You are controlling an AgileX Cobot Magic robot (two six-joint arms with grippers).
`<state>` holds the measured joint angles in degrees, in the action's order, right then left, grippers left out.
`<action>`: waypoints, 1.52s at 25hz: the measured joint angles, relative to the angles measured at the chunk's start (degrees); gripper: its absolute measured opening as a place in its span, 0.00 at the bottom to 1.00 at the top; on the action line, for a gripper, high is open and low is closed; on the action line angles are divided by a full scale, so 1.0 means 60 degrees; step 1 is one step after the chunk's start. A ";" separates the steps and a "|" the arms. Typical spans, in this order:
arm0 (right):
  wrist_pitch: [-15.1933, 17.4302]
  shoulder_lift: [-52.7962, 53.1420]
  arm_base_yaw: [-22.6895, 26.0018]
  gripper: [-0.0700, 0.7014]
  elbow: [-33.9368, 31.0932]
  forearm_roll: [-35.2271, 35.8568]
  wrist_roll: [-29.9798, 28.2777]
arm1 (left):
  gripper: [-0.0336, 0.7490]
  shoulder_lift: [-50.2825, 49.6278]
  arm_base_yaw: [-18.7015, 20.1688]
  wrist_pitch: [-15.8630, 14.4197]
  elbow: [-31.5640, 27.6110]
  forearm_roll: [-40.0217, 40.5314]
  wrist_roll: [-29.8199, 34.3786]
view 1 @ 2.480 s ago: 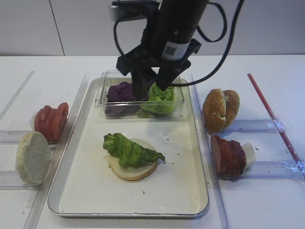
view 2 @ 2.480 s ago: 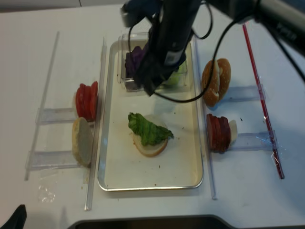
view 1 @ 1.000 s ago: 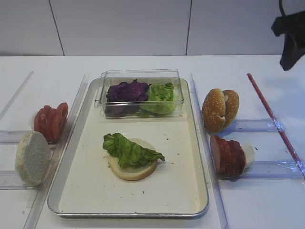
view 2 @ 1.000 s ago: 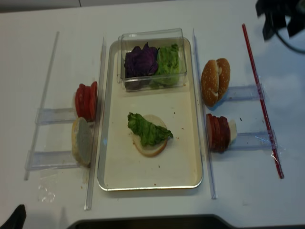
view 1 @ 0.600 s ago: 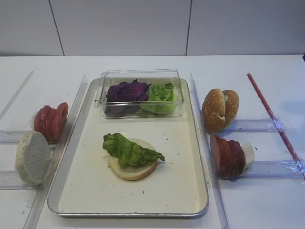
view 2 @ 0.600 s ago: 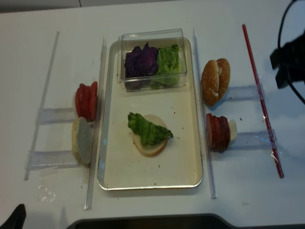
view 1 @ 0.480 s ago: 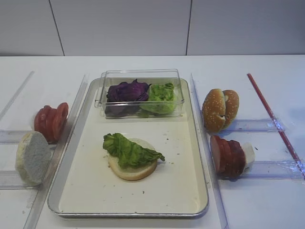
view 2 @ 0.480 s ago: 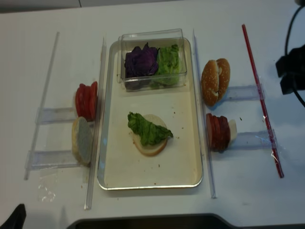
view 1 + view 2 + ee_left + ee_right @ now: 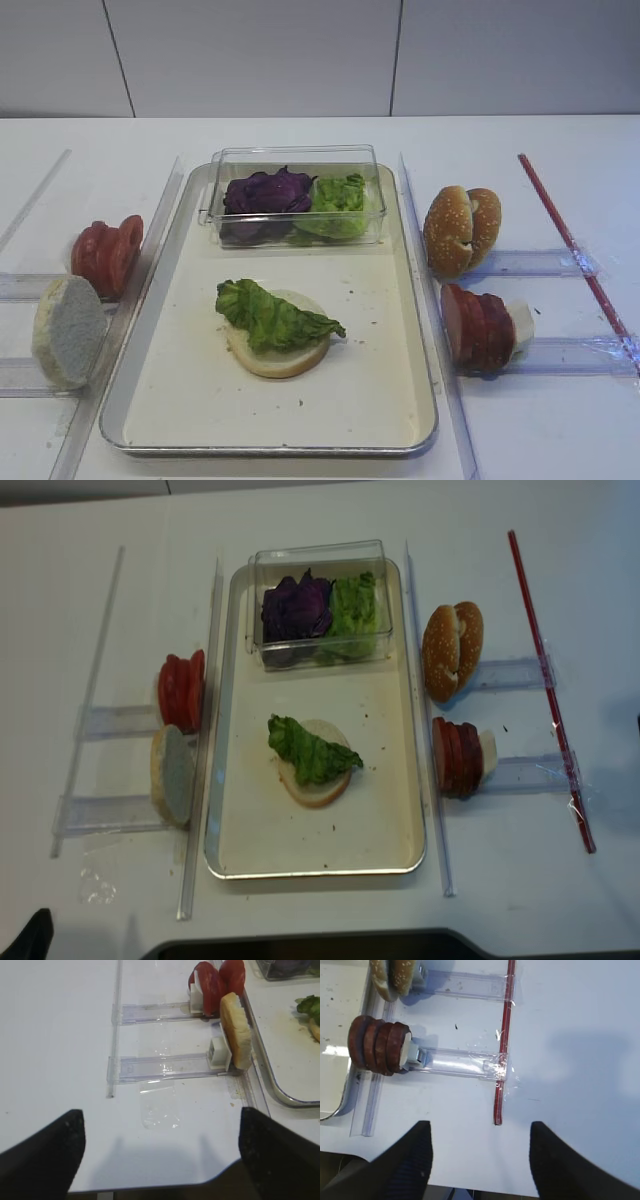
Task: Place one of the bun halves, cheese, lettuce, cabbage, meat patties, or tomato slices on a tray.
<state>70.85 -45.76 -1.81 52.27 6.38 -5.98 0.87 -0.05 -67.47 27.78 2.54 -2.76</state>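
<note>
I had both sets of jaws standing apart and gripping nothing above the counter [image 9: 300, 135]. Ahead of my right jaws [image 9: 480, 1160], to their left, stood the meat patties [image 9: 379, 1046]. Ahead of my left jaws [image 9: 160, 1145], to their right, lay the tray [image 9: 265, 1067], with the lettuce [image 9: 272, 316] on a bun half [image 9: 290, 355].

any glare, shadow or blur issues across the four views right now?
Exterior high: sharp and evenly lit, faint reflections on the clear plastic box. Realsense: softer and dimmer, with the tray rim catching light. Right wrist: a soft shadow on the table right of the red strip, hand fingers dark and blurred. Left wrist: glare on the clear rails, fingers out of focus.
</note>
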 joint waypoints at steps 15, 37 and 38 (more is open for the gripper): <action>-0.0752 0.4877 0.0000 0.70 -0.3694 -0.0216 0.0432 | 0.82 0.0000 0.0000 0.0000 0.0000 0.0000 0.0000; -0.0989 0.7773 0.0000 0.68 -0.4259 -0.0394 0.0605 | 0.82 0.0014 0.0000 0.0000 0.0000 0.0000 0.0000; -0.0989 0.7773 0.0000 0.68 -0.4259 -0.0394 0.0605 | 0.82 0.0014 0.0000 0.0000 0.0000 0.0000 0.0000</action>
<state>64.91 0.88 -1.81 26.72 4.01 -2.35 0.95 -0.05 -67.47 27.78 2.54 -2.76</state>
